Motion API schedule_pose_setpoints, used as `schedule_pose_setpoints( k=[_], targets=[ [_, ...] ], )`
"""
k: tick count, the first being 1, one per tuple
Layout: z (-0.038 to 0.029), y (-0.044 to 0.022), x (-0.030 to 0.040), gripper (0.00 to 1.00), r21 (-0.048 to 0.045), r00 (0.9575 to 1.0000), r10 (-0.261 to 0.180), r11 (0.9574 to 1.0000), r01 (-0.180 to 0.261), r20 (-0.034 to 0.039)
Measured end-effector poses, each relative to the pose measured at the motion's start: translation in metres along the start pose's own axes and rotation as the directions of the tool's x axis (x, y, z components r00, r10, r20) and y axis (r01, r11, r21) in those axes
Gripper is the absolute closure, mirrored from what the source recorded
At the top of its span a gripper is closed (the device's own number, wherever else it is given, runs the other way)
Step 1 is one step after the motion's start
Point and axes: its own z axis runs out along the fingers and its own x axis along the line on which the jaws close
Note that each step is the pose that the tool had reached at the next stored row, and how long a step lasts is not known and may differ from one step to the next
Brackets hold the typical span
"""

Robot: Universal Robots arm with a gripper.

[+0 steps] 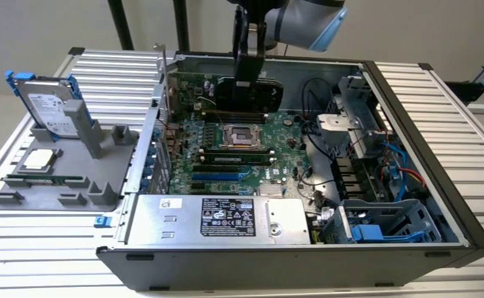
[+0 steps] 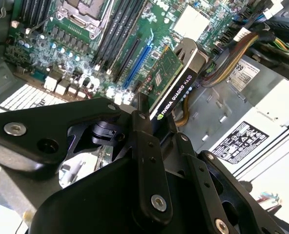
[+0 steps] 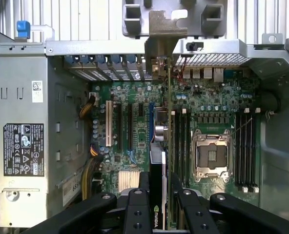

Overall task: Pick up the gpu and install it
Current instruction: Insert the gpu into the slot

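Over the open computer case (image 1: 440, 161), the gripper (image 3: 160, 195) has its fingers (image 3: 137, 204) closed on the gpu (image 3: 159, 146), carried edge-on above the motherboard (image 3: 130, 126), its silver bracket (image 3: 159, 48) toward the case's rear wall.

1. The arm (image 1: 308, 22) at the far side has a rounded silver-grey joint housing with a pale blue cap at its end.
2. Below the joint hangs the tool (image 1: 248, 59), black and slim, built from flat bars.
3. In the second wrist view the tool's (image 2: 149, 146) matte black linkage plates are pinned with round silver screw heads and bare bolt holes.
4. In the first wrist view four black link bars (image 3: 159, 209) sit side by side, each dotted with small dark fasteners.
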Motion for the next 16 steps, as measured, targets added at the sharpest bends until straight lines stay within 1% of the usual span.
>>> schedule_pose_setpoints(
  k=[16],
  targets=[
    [0.0042,-0.0002,-0.0001,1.00,0.0001,1.0000,0.000,1.0000,0.000,-0.0046]
  ],
)
